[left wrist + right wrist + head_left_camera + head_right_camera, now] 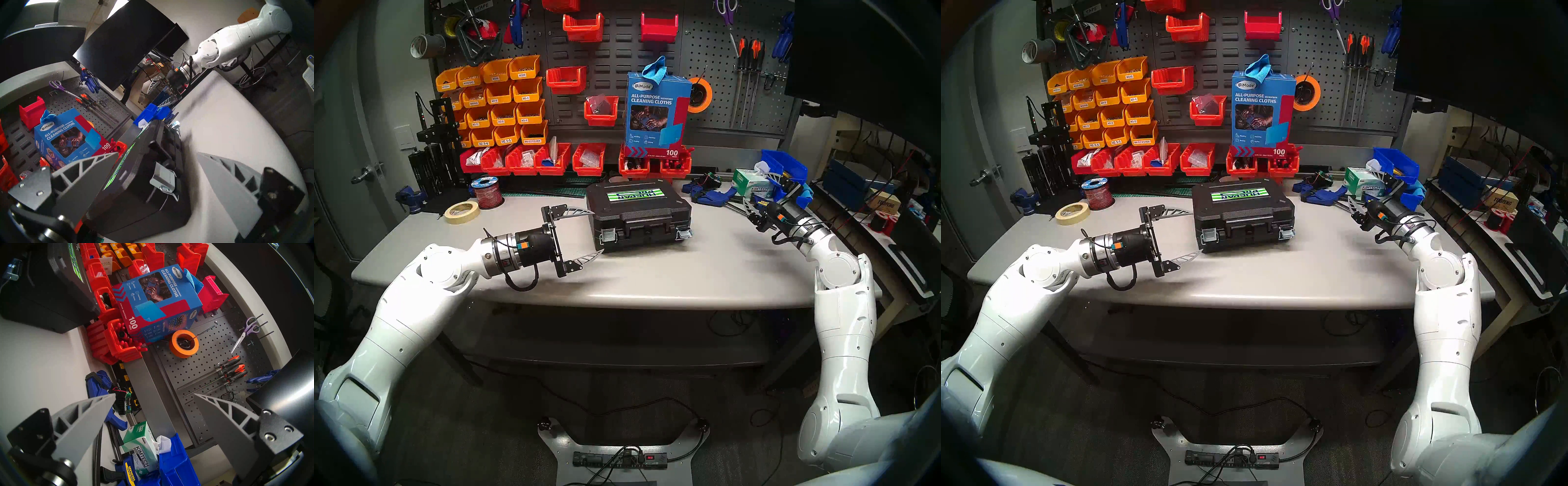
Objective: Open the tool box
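The black tool box (pixel 636 210) lies flat on the grey table (pixel 653 278) with its lid down and its green-and-white label up. Two silver latches, left (pixel 608 235) and right (pixel 683 233), sit on its front face and seem to hang loose below the lid seam. My left gripper (pixel 598 232) is open, its fingers on either side of the case's front-left corner; the left wrist view shows the case (pixel 136 169) and near latch (pixel 163 178) between them. My right gripper (pixel 755 188) is open and empty, far right of the case, over the clamps.
A blue cleaning-cloths box (pixel 656 112) stands on red bins (pixel 653 163) behind the case. Blue clamps (pixel 707 195), a Kimtech box (pixel 751 183) and blue bins (pixel 784 166) crowd the back right. A tape roll (pixel 462 212) and a wire spool (pixel 487 193) lie at the back left.
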`<state>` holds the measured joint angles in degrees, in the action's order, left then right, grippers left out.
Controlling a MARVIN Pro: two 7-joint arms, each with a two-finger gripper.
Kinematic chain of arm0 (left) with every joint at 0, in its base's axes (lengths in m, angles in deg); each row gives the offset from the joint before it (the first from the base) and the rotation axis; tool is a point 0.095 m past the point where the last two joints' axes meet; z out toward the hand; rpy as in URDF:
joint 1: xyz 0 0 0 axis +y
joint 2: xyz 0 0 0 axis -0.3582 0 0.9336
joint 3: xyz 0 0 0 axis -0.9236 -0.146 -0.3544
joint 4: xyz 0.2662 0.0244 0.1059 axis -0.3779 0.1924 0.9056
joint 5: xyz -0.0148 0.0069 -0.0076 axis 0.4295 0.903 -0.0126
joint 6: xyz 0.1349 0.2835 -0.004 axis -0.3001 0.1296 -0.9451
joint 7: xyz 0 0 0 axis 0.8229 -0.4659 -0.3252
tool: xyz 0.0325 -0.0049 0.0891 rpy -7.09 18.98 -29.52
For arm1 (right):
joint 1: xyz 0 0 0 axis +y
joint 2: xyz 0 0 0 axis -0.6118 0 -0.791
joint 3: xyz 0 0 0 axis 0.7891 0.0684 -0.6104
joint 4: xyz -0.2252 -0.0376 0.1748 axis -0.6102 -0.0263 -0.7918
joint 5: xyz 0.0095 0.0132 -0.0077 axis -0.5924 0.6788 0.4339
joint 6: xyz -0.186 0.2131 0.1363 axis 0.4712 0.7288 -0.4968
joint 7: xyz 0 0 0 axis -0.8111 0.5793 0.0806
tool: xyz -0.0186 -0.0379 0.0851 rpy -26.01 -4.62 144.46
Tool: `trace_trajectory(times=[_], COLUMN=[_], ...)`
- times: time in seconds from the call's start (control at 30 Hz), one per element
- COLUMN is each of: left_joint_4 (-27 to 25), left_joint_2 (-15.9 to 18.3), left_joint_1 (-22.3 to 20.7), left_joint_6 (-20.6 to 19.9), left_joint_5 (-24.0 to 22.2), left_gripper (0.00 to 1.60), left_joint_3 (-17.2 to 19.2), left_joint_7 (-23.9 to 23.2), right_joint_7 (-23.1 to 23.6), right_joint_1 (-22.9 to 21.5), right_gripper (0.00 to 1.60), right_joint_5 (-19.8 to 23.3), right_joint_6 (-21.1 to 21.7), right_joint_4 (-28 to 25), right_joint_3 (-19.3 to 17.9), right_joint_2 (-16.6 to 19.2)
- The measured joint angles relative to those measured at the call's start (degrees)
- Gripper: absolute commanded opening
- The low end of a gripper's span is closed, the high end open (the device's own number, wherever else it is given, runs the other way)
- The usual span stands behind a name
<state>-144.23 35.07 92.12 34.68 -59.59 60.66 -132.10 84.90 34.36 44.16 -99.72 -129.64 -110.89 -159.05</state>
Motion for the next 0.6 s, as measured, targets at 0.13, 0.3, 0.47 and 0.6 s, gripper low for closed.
trace_trajectory(times=[0.13,0.3,0.47,0.6], left_joint_4=[-0.08,-0.09,1.06,2.45], left_joint_2=[-0.62,-0.97,-1.27,-1.73], left_joint_1=[-0.95,-1.84,-2.83,-3.4], left_joint_6=[0.25,0.36,0.49,0.49], left_joint_5=[0.91,2.47,4.95,7.01], left_gripper=[1.6,1.6,1.6,1.6], left_joint_3=[-0.64,-1.3,-1.62,-1.56], left_joint_7=[-0.38,-1.27,-1.99,-1.61], right_joint_7=[0.03,0.06,0.09,0.11], right_joint_1=[-0.01,-0.02,-0.03,-0.04], right_gripper=[1.6,1.6,1.6,1.6], right_joint_5=[-0.02,-0.04,-0.06,-0.07], right_joint_6=[0.0,0.0,0.0,0.0], right_joint_4=[0.0,-0.01,-0.01,-0.01], right_joint_3=[-0.02,-0.05,-0.07,-0.09], right_joint_2=[-0.02,-0.04,-0.06,-0.07])
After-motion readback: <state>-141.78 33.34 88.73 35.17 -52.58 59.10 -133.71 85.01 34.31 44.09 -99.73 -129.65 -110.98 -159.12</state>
